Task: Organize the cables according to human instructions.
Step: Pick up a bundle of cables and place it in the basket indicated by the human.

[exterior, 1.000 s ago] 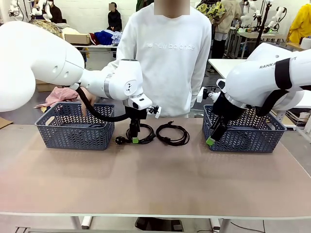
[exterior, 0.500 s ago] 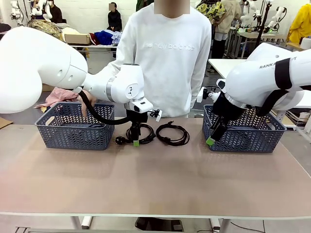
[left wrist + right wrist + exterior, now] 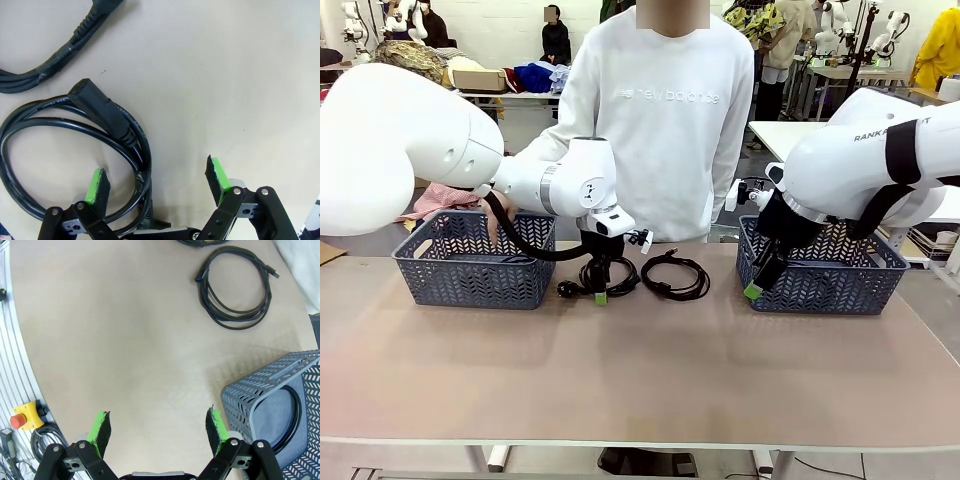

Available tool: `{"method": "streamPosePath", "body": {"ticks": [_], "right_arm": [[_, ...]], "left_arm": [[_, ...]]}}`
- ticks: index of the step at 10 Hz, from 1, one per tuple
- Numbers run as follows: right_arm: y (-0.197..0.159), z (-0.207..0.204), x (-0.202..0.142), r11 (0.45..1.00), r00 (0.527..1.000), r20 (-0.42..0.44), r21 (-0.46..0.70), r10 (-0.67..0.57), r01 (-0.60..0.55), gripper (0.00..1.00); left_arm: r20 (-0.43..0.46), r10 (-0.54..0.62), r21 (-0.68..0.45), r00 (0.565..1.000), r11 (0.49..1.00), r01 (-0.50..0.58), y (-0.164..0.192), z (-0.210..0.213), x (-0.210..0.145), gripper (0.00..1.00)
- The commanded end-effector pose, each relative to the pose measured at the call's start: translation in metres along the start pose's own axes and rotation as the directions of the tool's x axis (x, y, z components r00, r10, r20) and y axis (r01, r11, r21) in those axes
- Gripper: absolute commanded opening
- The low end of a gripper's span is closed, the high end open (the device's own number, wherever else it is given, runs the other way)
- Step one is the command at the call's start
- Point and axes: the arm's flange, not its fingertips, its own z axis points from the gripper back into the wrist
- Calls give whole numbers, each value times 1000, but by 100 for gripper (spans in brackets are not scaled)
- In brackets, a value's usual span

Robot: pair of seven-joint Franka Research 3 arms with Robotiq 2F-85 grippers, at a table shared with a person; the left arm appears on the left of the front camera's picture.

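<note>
Two cables lie on the table in front of the person: a black coil with chunky plugs point(image 3: 610, 274) and a thinner coil point(image 3: 676, 275) to its right. My left gripper point(image 3: 600, 295) stands open, pointing down on the left coil. In the left wrist view that coil point(image 3: 75, 145) loops past the left finger, with strands running between the open pads near it, and its plug point(image 3: 100, 105) lies ahead. My left gripper point(image 3: 157, 180) holds nothing. My right gripper point(image 3: 753, 290) hangs open by the right basket's front corner. It point(image 3: 158, 430) is empty, and the thin coil point(image 3: 237, 290) lies far ahead.
A blue-grey lattice basket point(image 3: 430, 275) stands at the left, with the person's hand point(image 3: 498, 212) reaching into it. A second basket point(image 3: 830, 290) stands at the right, with a dark ring inside point(image 3: 296, 410). A yellow stop button point(image 3: 22, 420) sits below the table edge.
My left gripper has sunk a little onto the left coil as the arm shifted. The right arm and both cables have not moved.
</note>
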Motion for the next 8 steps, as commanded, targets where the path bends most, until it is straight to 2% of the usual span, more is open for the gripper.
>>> {"method": "streamPosePath", "body": {"ticks": [1, 6, 7, 8], "right_arm": [[-1, 2, 2, 1000, 1000, -7, -11, -2, 2, 100], [-1, 2, 2, 1000, 1000, -7, -11, -2, 2, 100], [-1, 2, 2, 1000, 1000, -7, -11, -2, 2, 100], [-1, 2, 2, 1000, 1000, -7, -11, -2, 2, 100]], "left_arm": [[4, -4, 10, 1000, 1000, 4, 3, -2, -2, 100], [12, -1, -2, 1000, 1000, 1, 5, -3, 0, 100], [2, 1, 1, 1000, 1000, -1, 4, -4, 1, 90], [-4, -3, 7, 1000, 1000, 4, 3, -4, 1, 84]]}}
